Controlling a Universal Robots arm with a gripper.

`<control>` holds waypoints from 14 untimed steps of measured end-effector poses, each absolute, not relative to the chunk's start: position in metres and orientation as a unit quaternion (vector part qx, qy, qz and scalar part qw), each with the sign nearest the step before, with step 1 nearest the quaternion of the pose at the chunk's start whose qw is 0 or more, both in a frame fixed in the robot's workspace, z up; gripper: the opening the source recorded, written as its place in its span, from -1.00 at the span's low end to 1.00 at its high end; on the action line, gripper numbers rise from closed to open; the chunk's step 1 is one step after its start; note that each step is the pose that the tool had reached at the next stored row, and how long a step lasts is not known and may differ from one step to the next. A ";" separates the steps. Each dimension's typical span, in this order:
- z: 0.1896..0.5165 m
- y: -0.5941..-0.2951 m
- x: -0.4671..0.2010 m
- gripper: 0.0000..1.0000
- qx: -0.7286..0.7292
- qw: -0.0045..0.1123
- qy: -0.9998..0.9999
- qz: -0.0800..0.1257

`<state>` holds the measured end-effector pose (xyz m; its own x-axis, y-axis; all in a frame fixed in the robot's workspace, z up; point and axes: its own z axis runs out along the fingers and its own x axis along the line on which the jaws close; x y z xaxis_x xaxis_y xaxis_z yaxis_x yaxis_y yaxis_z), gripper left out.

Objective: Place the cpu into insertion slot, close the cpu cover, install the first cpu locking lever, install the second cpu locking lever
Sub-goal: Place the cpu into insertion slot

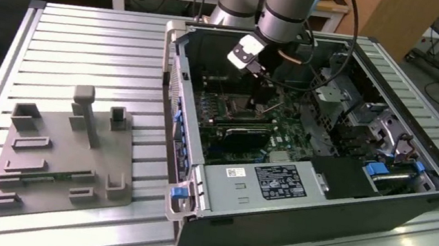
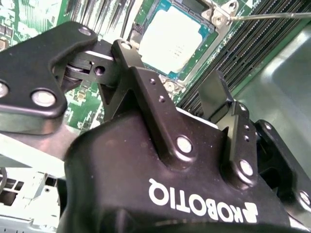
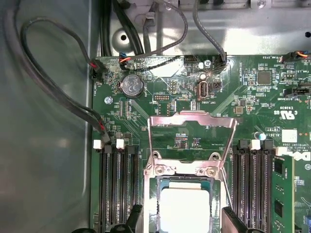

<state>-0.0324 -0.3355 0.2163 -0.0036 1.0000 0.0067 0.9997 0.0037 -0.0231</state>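
The cpu (image 3: 184, 208) lies flat in the insertion slot (image 3: 156, 171), its pale metal top facing up; the second wrist view shows the cpu (image 2: 172, 41) too. The cpu cover (image 3: 192, 118) stands raised on its hinge, away from the socket. My gripper (image 3: 182, 219) hangs just above the chip, open, with one black fingertip (image 3: 133, 216) on each side and a gap between each finger and the chip. In the exterior view the gripper (image 1: 261, 100) reaches down into the open computer case (image 1: 192, 184). A thin locking lever (image 2: 272, 16) sticks out beside the socket.
Long black memory slots (image 3: 116, 189) flank the socket on both sides. Black cables (image 3: 53, 87) loop over the case floor beside the board. A grey box with a black label (image 1: 280, 181) fills the case front. A grey fixture block (image 1: 67, 152) stands on the slatted table.
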 end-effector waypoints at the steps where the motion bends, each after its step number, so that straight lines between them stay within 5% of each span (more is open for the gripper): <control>1: 0.216 -0.336 -0.032 0.45 -0.706 0.010 -0.708 0.006; 4: 0.216 -0.336 -0.032 0.42 -0.706 0.010 -0.708 0.006; 9: 0.216 -0.336 -0.032 0.05 -0.706 0.010 -0.708 0.006; 10: 0.216 -0.336 -0.032 -0.41 -0.706 0.010 -0.708 0.006; 11: 0.216 -0.336 -0.032 -0.65 -0.706 0.010 -0.708 0.006; 14: 0.216 -0.336 -0.032 -0.79 -0.706 0.010 -0.708 0.006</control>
